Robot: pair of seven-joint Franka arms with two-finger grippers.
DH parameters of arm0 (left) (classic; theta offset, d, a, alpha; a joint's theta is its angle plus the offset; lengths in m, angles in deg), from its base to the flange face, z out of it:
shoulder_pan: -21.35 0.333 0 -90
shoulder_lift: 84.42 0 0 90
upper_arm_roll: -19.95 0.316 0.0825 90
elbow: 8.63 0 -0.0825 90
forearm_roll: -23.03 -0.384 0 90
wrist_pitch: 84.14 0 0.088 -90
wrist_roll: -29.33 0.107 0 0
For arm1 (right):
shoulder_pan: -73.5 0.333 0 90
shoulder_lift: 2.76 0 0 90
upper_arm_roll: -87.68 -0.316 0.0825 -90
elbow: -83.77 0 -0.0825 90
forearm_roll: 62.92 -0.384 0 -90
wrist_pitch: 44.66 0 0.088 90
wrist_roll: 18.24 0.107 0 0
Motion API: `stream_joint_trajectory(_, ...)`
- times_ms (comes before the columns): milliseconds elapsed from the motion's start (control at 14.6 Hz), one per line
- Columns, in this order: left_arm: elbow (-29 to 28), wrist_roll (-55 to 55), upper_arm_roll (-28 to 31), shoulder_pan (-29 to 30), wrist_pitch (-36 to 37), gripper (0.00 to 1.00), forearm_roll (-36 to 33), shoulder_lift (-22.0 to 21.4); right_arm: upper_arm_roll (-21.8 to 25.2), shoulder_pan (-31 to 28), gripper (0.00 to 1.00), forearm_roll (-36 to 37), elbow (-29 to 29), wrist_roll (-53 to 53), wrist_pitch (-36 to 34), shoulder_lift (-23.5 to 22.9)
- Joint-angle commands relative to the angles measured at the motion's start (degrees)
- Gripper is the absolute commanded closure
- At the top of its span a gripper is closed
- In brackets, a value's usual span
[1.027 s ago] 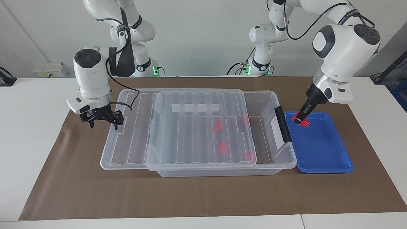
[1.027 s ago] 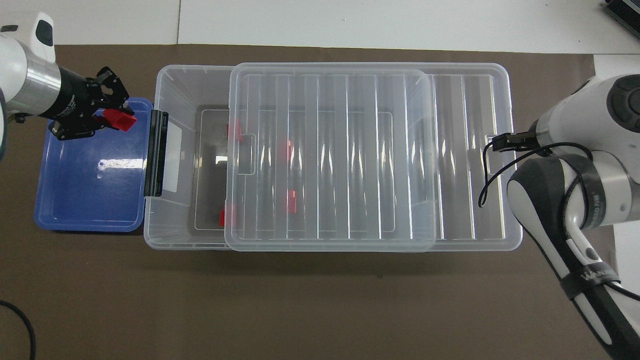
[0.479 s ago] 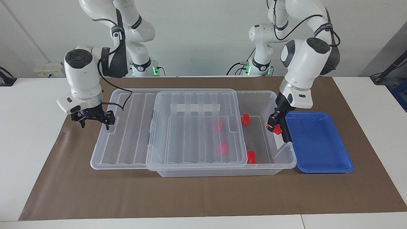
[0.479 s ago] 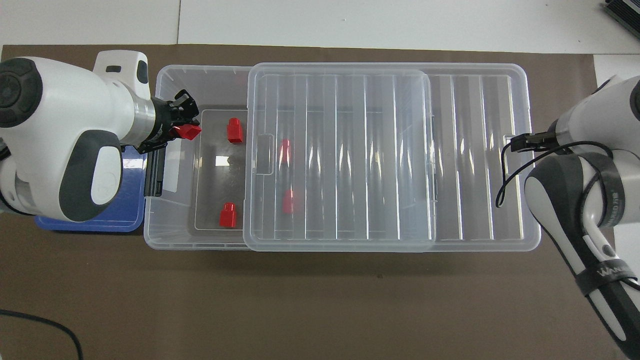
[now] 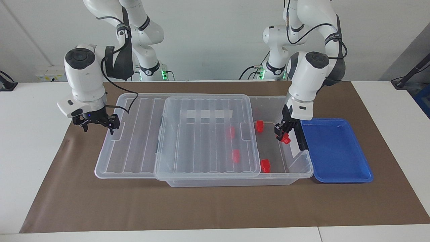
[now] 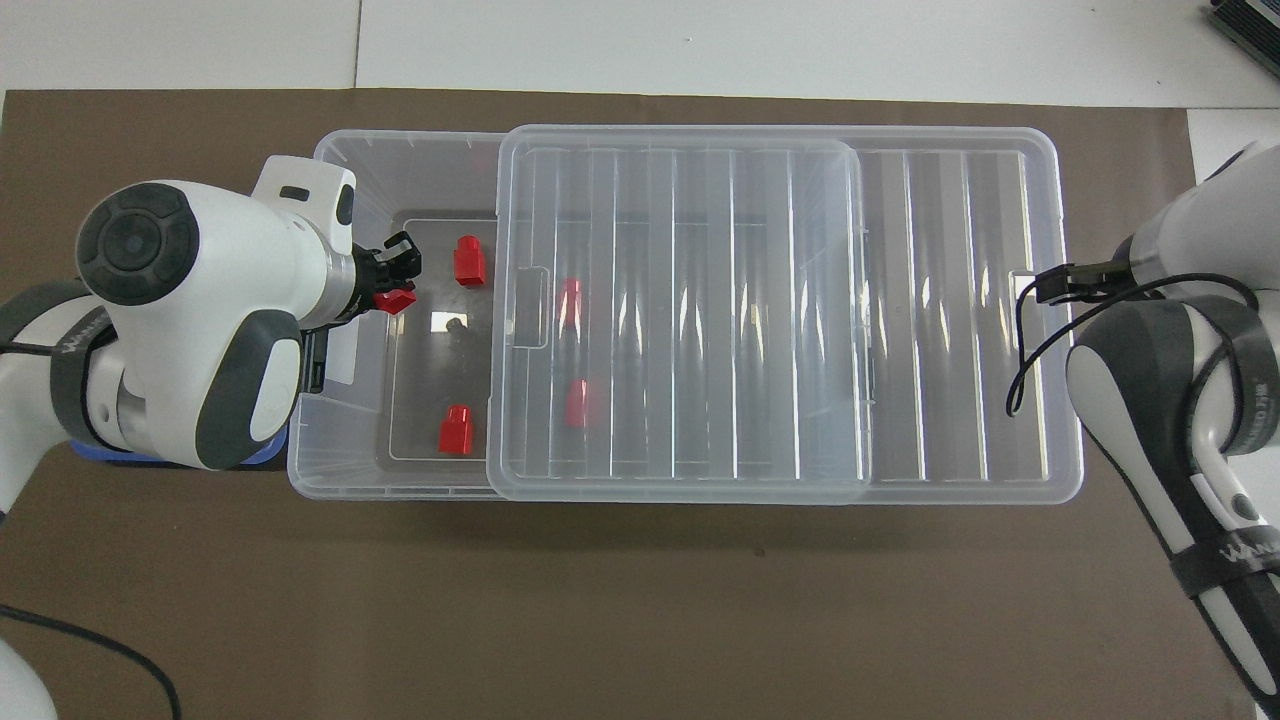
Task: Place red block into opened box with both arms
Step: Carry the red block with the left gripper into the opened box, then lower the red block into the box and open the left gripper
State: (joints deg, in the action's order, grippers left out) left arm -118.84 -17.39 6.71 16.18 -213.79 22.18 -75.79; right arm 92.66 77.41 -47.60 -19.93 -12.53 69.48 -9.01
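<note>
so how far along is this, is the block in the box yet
Almost. The lid is slid aside toward the right arm's end, with the right gripper at its edge. Four red blocks already lie in the box. The left gripper holds the red block over the opening; releasing it remains.

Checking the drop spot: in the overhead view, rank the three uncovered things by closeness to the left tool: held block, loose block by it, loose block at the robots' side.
1. Held red block, in the left tool.
2. Loose block, beside it in the box.
3. Second loose block, nearer the robots.
</note>
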Motion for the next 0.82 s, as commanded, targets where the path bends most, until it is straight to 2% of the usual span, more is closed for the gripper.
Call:
stream_joint_trajectory(0,-1.85,0.84,0.76,-2.20,-4.20,1.00,-1.26,2.44,-0.68,-0.31,0.00,-1.78,0.78,-0.96,-3.56,3.87)
stream_joint_trajectory(205,-1.85,0.84,0.76,-3.17,-5.35,1.00,-6.34,5.69,-0.33,-0.66,0.00,-9.33,2.53,-1.05,-6.46,7.74)
stream_joint_trajectory(411,-2.20,0.58,0.76,-3.17,-9.11,1.00,-8.55,9.30,-0.24,-0.66,0.00,-14.25,8.06,-0.53,-15.32,8.01)
stream_joint_trajectory(616,-2.82,0.84,0.76,-3.17,-9.83,1.00,-9.08,10.00,-0.24,-0.74,0.00,-15.32,12.11,-0.26,-23.24,8.10)
stream_joint_trajectory(753,-2.82,0.76,0.76,-3.17,-10.62,1.00,-10.74,10.80,-0.16,-0.74,0.00,-16.46,12.30,1.23,-24.14,8.18)
